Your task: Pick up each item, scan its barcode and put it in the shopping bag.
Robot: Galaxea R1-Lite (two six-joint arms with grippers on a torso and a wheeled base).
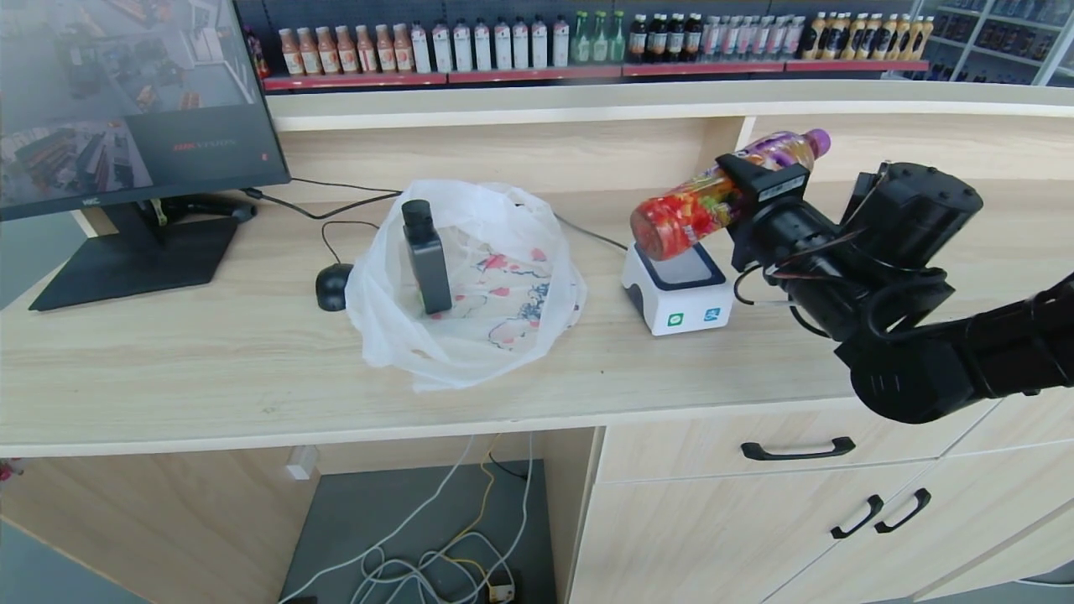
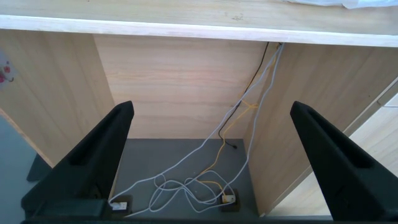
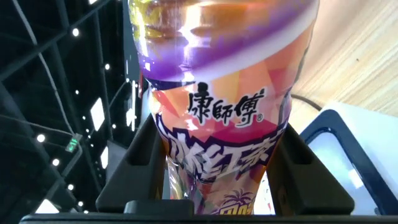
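Note:
My right gripper (image 1: 747,197) is shut on a juice bottle (image 1: 713,195) with a colourful label and purple cap, held nearly level with its base just above the white barcode scanner (image 1: 675,289). The bottle (image 3: 217,106) sits clamped between the fingers (image 3: 140,155) in the right wrist view, with the scanner (image 3: 345,149) beside it. A white shopping bag (image 1: 466,281) lies open at the counter's middle with a dark bottle (image 1: 425,256) standing inside. My left gripper (image 2: 211,158) hangs open in front of the counter edge, facing the cable recess.
A monitor (image 1: 126,92) on its stand occupies the counter's left, with a black mouse (image 1: 333,285) beside the bag. Cables trail across the counter. A raised ledge and a shelf of drinks (image 1: 587,42) run behind. Drawers (image 1: 797,449) sit below the right side.

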